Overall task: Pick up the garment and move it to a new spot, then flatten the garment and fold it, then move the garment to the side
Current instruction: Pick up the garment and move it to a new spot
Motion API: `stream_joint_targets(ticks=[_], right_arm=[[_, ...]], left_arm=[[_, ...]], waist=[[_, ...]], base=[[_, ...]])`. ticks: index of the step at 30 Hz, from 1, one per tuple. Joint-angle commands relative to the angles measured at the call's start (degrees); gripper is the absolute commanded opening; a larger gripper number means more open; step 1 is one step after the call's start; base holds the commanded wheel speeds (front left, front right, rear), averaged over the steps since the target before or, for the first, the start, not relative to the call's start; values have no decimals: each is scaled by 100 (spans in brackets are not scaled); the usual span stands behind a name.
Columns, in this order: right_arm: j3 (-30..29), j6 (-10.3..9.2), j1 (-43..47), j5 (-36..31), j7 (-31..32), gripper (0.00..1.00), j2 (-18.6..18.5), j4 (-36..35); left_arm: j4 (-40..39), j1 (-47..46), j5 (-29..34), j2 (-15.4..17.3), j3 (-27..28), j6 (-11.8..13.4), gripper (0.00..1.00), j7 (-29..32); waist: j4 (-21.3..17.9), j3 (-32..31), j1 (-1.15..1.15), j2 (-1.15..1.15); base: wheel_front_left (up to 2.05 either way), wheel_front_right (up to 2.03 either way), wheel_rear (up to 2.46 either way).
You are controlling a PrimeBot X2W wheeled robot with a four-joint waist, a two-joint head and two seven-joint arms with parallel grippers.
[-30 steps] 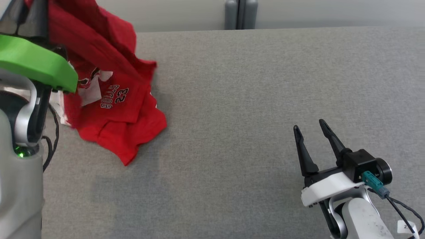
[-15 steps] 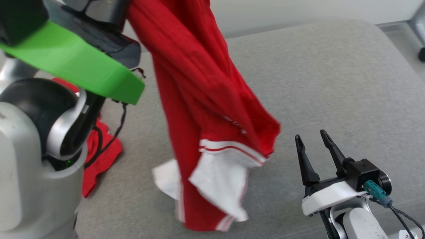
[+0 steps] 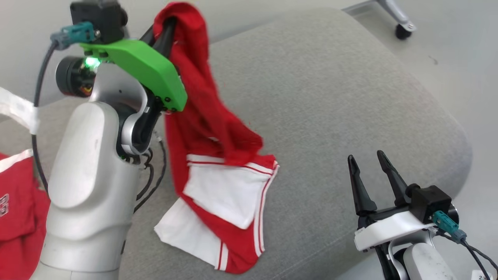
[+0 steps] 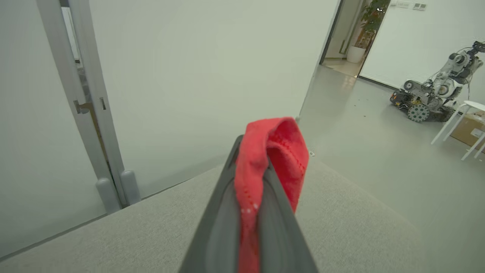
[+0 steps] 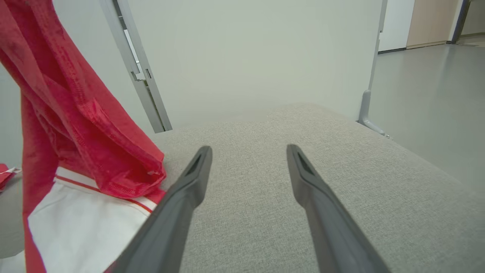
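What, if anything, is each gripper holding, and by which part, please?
The left gripper pinches the red garment by a bunched fold; the right gripper holds nothing.

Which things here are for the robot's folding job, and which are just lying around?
For the job:
red-and-white garment
left gripper, shut on it
right gripper, open
grey padded table

Just lying about:
second red garment, at the left edge
chair caster
other robot, across the room

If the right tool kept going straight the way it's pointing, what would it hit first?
Probably nothing near: the open right tool points low over the grey upholstered surface toward the pale wall beyond, though depth is unclear. The red and white garment hangs off to its left.
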Motion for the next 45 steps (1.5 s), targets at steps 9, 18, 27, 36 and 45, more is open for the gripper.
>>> stream_joint_targets(ticks=[9, 18, 27, 36, 45], right_arm=[[-39, -2, -111, 59, -22, 100, 5, 12], [-317, -3, -127, -324, -22, 100, -1, -127], [-744, -2, 192, -784, -22, 100, -1, -450], [-1033, -3, 525, -1057, -22, 100, -60, -571], [-1184, -2, 840, -1145, -22, 100, -58, -475]], left_arm=[[2486, 148, 291, -60, 86, 75, 100, -1869], [2506, 572, 598, -202, -348, 85, 100, -3334], [862, 2269, 912, -133, -526, 514, 100, -3659], [-96, 3991, 1278, 33, -233, 1083, 100, -3674], [-577, 4823, 1678, -41, 322, 1007, 100, -3676]], waist=[[-260, 427, 0, 0], [473, 175, 0, 0], [1402, -128, 0, 0], [2088, -304, 0, 0], [2501, -476, 0, 0]], base=[[0, 0, 0], [0, 0, 0], [0, 0, 0], [0, 0, 0], [0, 0, 0]])
